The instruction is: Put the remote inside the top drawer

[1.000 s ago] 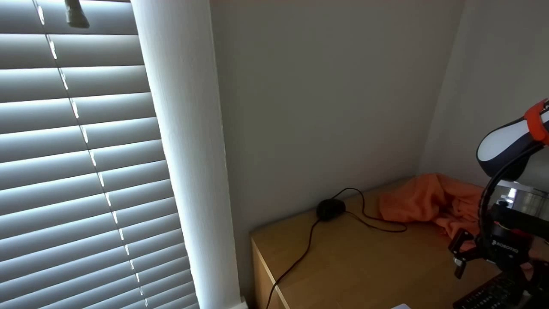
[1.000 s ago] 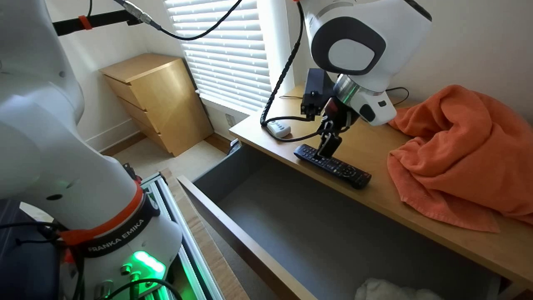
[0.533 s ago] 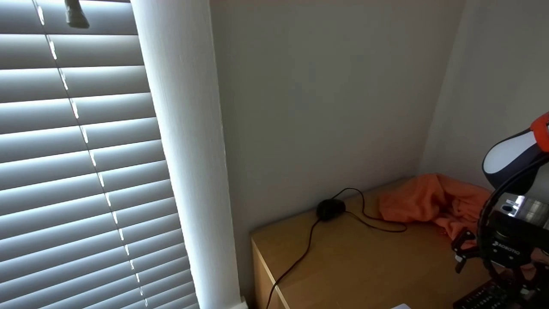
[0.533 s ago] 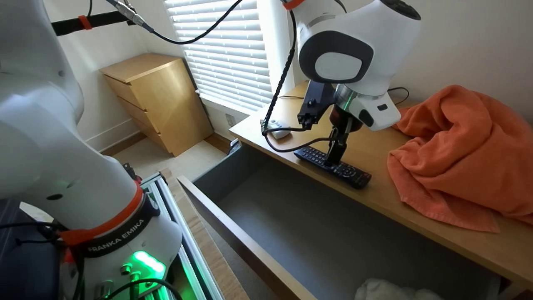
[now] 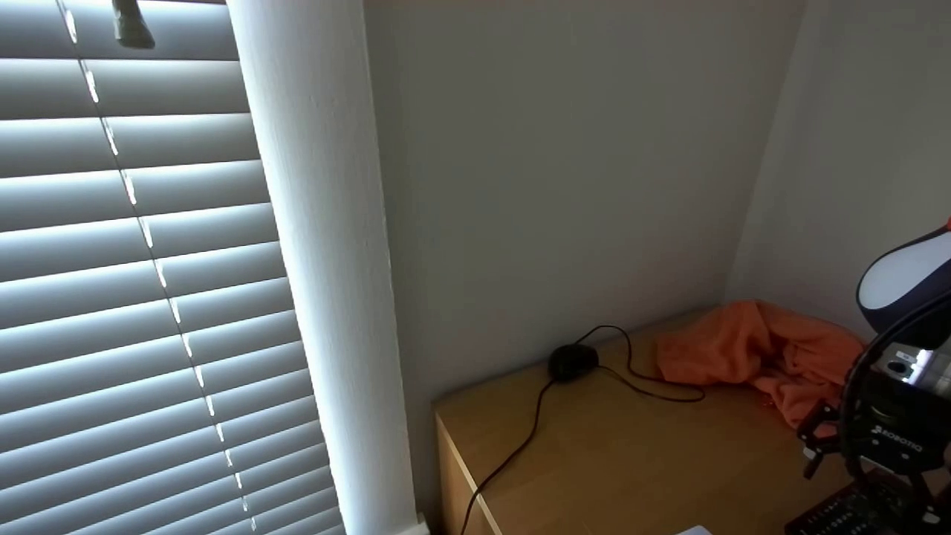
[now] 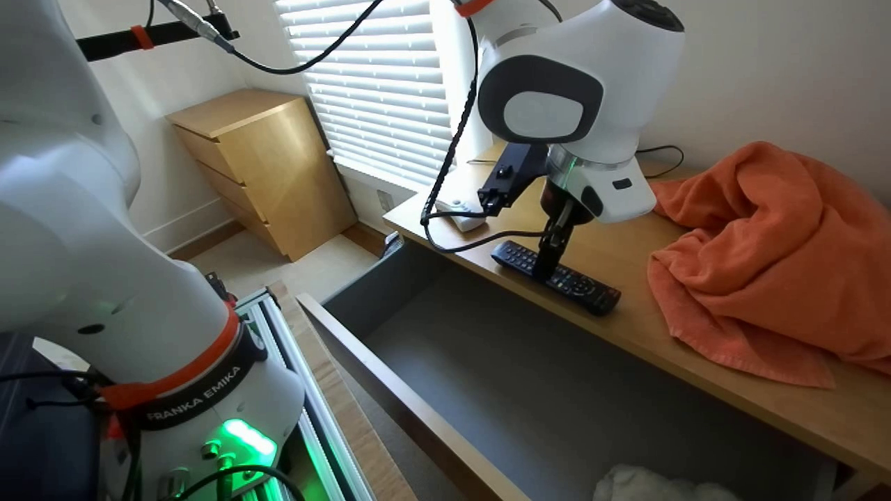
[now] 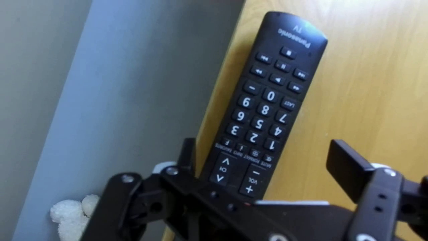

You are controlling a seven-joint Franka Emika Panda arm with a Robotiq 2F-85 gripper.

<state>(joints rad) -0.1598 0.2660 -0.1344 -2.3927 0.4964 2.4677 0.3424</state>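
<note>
- Wrist view: gripper (image 7: 262,152) spread wide, nothing in its grip. Fingers (image 7: 347,169) sit outside the two long sides of the remote (image 7: 259,110); height over the wood: can't judge. Remote lies flat, buttons up, on the wooden top (image 7: 367,83), just beside its edge.
- In an exterior view: top drawer (image 6: 487,355) pulled out below that edge, pale fluffy item (image 6: 654,485) in it. Gripper down at the remote. Orange cloth (image 6: 786,264) near, on the same top.
- In an exterior view: gripper cut off at the right border, hiding part of the remote. Black plug (image 5: 572,362) and its cable (image 5: 532,431) lie apart from both.
</note>
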